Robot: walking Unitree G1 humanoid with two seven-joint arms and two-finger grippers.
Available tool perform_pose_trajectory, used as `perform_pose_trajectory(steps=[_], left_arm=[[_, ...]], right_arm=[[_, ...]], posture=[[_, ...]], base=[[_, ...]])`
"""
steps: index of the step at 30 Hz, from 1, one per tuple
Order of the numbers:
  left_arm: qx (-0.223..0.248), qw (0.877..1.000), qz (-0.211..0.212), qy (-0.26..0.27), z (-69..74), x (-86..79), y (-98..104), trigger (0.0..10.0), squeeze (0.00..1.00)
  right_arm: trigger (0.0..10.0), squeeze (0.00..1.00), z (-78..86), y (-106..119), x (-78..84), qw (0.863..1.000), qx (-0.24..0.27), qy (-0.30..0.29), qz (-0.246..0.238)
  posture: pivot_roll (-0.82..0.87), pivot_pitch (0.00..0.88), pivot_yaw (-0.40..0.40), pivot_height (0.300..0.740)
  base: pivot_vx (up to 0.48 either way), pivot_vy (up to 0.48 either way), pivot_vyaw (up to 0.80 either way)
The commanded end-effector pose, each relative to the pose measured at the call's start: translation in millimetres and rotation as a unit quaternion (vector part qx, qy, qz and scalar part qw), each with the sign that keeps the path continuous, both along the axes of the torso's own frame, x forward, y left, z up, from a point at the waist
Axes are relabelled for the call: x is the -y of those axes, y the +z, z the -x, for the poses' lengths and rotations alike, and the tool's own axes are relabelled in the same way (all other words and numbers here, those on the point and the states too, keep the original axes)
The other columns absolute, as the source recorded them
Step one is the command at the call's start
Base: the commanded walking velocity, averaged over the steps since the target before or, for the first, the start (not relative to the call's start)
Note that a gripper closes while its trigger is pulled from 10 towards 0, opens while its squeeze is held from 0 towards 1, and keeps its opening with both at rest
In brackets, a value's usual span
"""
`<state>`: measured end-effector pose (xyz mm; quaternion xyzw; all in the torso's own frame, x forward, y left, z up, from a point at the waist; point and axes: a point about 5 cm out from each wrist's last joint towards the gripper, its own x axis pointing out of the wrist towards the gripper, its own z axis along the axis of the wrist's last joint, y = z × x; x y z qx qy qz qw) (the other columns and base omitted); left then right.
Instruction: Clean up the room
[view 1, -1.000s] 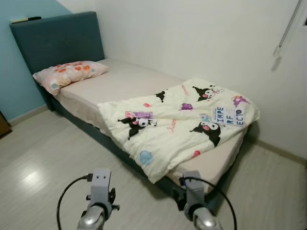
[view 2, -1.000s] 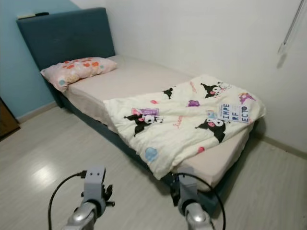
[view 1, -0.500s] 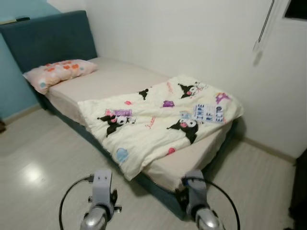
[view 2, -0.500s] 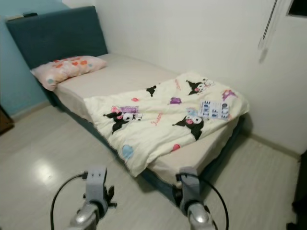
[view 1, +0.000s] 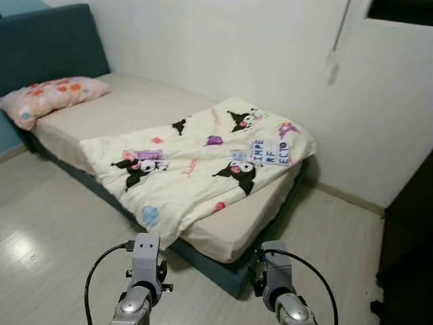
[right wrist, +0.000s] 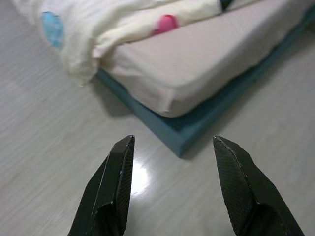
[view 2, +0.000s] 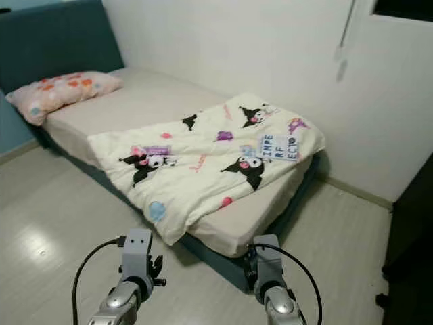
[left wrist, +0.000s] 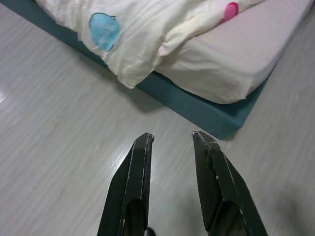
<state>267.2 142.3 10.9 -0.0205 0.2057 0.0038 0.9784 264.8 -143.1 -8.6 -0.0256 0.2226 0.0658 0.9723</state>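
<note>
A low bed (view 1: 230,261) with a teal base runs from the far left toward the near right against the white wall, and a cream cartoon-print blanket (view 1: 196,162) lies skewed over its near half with one corner spilling off the near edge toward the floor, likely the thing to straighten. A floral pillow (view 1: 47,98) sits at the far-left head end. The left gripper (left wrist: 170,140) and right gripper (right wrist: 172,142) hang low over bare floor just short of the bed, both released and empty, probably held ready for the approach.

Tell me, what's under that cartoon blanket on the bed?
The blanket lies on a beige sheeted mattress, bare beside it up to the pillow. One corner hangs over the teal bed base. Anything under the blanket itself is covered.
</note>
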Motion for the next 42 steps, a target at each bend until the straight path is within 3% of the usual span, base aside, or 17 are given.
perform_pose_trajectory(steps=[1, 7, 8, 10, 13, 14, 25, 34, 42], left_arm=[[0.000, 1.000, 0.003, 0.007, 3.2, -3.5, -2, 10.0, 0.00], [0.004, 1.000, 0.017, 0.011, 4.4, -0.8, 1, 10.0, 0.00], [-0.026, 0.999, 0.017, 0.014, 5.2, -0.1, -2, 10.0, 0.00], [-0.032, 0.999, 0.022, 0.013, 5.3, 0.5, -3, 10.0, 0.00], [-0.029, 0.999, 0.036, 0.014, 5.1, 1.5, -1, 10.0, 0.00], [0.007, 1.000, 0.009, -0.002, 3.1, 2.0, 5, 10.0, 0.00], [0.018, 0.999, 0.042, -0.017, 3.4, 6.2, 11, 10.0, 0.00], [0.022, 0.999, 0.044, -0.024, 3.5, 9.4, 12, 10.0, 0.00], [0.035, 0.998, 0.040, -0.040, 4.0, 12.7, 17, 10.0, 0.00]], right_arm=[[10.0, 0.00, 1.3, 0, 0.6, 1.000, 0.002, 0.000, 0.000], [10.0, 0.00, -0.5, 3, 1.3, 1.000, 0.010, 0.003, 0.000], [10.0, 0.00, -1.2, 3, 1.3, 1.000, 0.010, 0.004, 0.001], [10.0, 0.00, -1.4, 4, 1.3, 1.000, 0.010, 0.004, 0.000], [10.0, 0.00, -2.4, 5, 1.1, 1.000, 0.013, 0.004, -0.001], [10.0, 0.00, -3.4, 6, 1.2, 1.000, 0.015, 0.003, -0.003], [10.0, 0.00, -4.6, 9, 1.7, 1.000, 0.022, 0.002, -0.006], [10.0, 0.00, -4.5, 10, 2.0, 1.000, 0.022, 0.001, -0.007], [10.0, 0.00, -3.2, 9, 4.4, 1.000, 0.022, -0.013, -0.016]], posture=[[-0.03, 0.072, 0.012, 0.740], [-0.03, 0.074, 0.014, 0.740], [-0.03, 0.075, 0.014, 0.740], [-0.03, 0.075, 0.014, 0.740], [-0.03, 0.077, 0.015, 0.740], [-0.03, 0.079, 0.015, 0.740], [-0.04, 0.074, 0.014, 0.740], [-0.04, 0.070, 0.013, 0.740], [-0.04, 0.063, 0.017, 0.740]], base=[[0.000, 0.000, 0.00], [0.000, 0.000, 0.59], [0.000, 0.000, 0.80], [0.000, 0.000, 0.80], [0.000, 0.000, 0.80], [0.000, 0.000, 0.80], [0.000, 0.000, 0.80], [0.000, 0.000, 0.80], [0.000, 0.000, 0.15]])
